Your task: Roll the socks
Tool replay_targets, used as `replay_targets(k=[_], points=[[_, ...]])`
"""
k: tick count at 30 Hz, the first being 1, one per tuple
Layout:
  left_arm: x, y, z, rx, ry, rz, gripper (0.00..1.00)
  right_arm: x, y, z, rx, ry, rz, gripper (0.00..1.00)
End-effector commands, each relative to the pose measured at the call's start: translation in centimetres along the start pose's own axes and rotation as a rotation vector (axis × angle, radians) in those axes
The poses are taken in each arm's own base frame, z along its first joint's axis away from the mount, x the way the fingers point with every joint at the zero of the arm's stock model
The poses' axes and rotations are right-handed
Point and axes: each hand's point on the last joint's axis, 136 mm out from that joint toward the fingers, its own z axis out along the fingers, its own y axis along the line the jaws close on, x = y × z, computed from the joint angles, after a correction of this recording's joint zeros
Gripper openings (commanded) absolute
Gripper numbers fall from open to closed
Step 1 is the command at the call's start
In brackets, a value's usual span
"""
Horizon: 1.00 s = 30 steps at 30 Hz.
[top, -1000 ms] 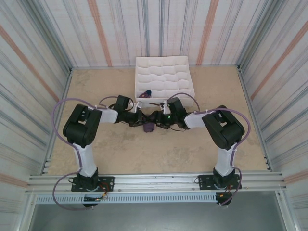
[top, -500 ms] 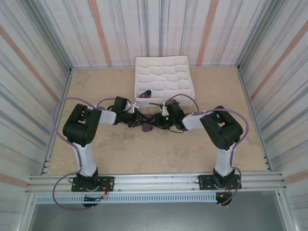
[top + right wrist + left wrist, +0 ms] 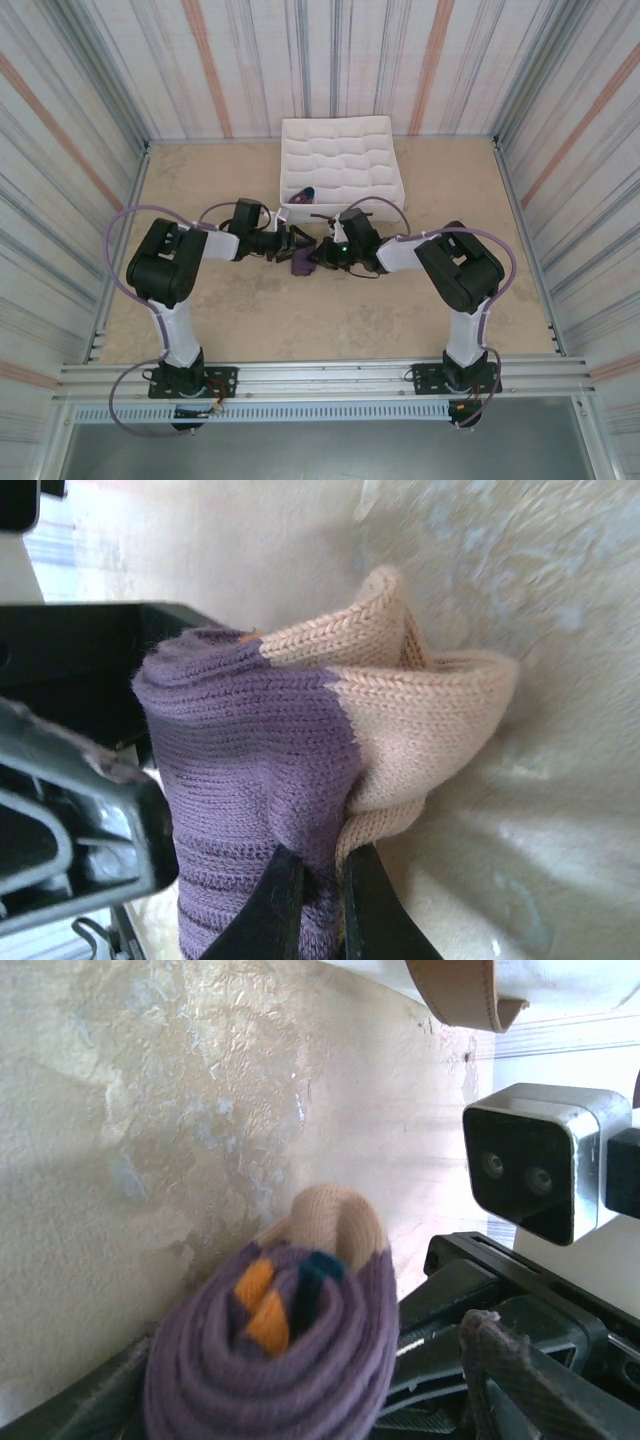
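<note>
The socks [image 3: 300, 264] are a rolled purple bundle on the table between my two grippers. In the left wrist view the bundle [image 3: 270, 1350] shows a purple spiral with orange and teal in its middle and a beige cuff [image 3: 335, 1222] on top. My left gripper [image 3: 291, 245] stands open around it, fingers [image 3: 500, 1365] apart from the roll. My right gripper [image 3: 312, 905] is shut on the socks [image 3: 260, 760], pinching fabric where the purple meets the folded beige cuff [image 3: 430, 720]. From above, the right gripper [image 3: 318, 257] sits just right of the bundle.
A white grid-compartment box [image 3: 340, 160] stands right behind the grippers, with a small purple bundle [image 3: 306, 194] in its near-left cell. Its brown strap [image 3: 455, 990] hangs at the left wrist view's top. Striped walls enclose the table; bare tabletop [image 3: 320, 320] lies in front.
My left gripper has opened and let go of the bundle. My right gripper has closed on the cuff. Both grippers and the bundle have shifted slightly left.
</note>
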Motion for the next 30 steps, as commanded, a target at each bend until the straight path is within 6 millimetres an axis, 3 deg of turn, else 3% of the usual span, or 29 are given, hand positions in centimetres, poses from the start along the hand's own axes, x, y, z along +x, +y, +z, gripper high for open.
replay_targets(k=[1,5,16,24,30], points=[[1.3,2.4,-0.2,-0.084,0.039,-0.026,0.75,3.1,0.0,-0.7,0.007,0.119,-0.051,0.0],[1.4,2.2,-0.3,-0.076,0.048,0.015,0.76,2.6,1.1,-1.5,-0.02,0.111,-0.089,0.0],[2.2,1.7,-0.2,0.008,0.005,-0.018,0.78,1.0,1.8,-1.9,-0.006,0.051,-0.07,0.0],[2.8,1.6,0.3,0.001,0.004,-0.037,0.78,0.0,3.9,-3.0,-0.033,0.006,-0.091,0.0],[1.3,-0.6,-0.6,0.041,-0.055,-0.04,0.73,-0.3,5.2,-3.6,-0.046,0.003,-0.113,0.0]])
